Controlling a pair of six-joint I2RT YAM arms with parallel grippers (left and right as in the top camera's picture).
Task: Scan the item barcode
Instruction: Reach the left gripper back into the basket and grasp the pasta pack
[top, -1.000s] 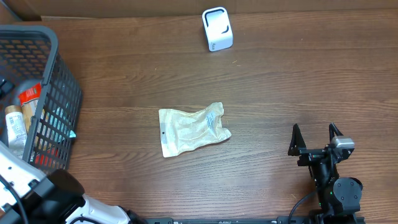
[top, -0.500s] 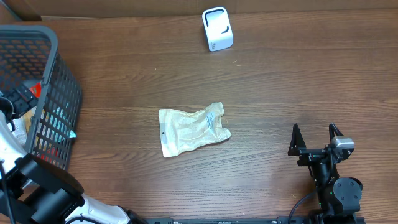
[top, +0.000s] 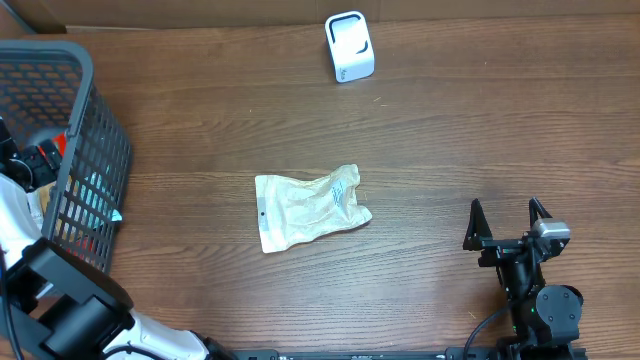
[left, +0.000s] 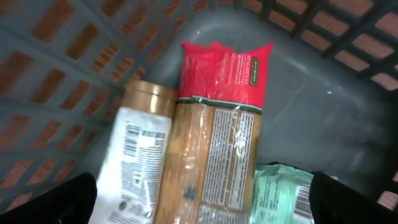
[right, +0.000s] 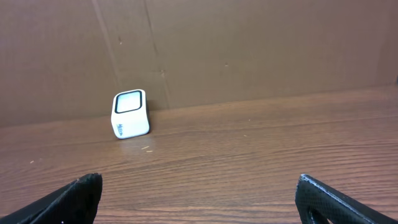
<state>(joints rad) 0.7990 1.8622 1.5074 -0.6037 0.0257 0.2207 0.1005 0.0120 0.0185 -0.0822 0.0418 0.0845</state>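
Note:
My left gripper (left: 199, 208) is open inside the grey basket (top: 85, 120), its dark fingertips (left: 50, 199) at the lower corners of the left wrist view. Just below it lie a white bottle with a gold cap (left: 134, 155), a brown packet with a red top (left: 217, 137) and a pale green packet with a barcode (left: 280, 196). Nothing sits between the jaws. A cream pouch (top: 310, 208) lies mid-table. The white scanner (top: 349, 46) (right: 130, 114) stands at the far edge. My right gripper (top: 506, 215) (right: 199, 199) is open and empty near the front right.
The basket's mesh walls (left: 68, 68) close in around the left gripper. A brown cardboard wall (right: 249, 50) runs behind the scanner along the table's far edge. The wooden table top (top: 480, 120) stretches between the pouch, the scanner and the right arm.
My left arm has reached down into the basket and now covers the bottle and packets seen there from overhead before. The right arm, the pouch and the scanner have not moved.

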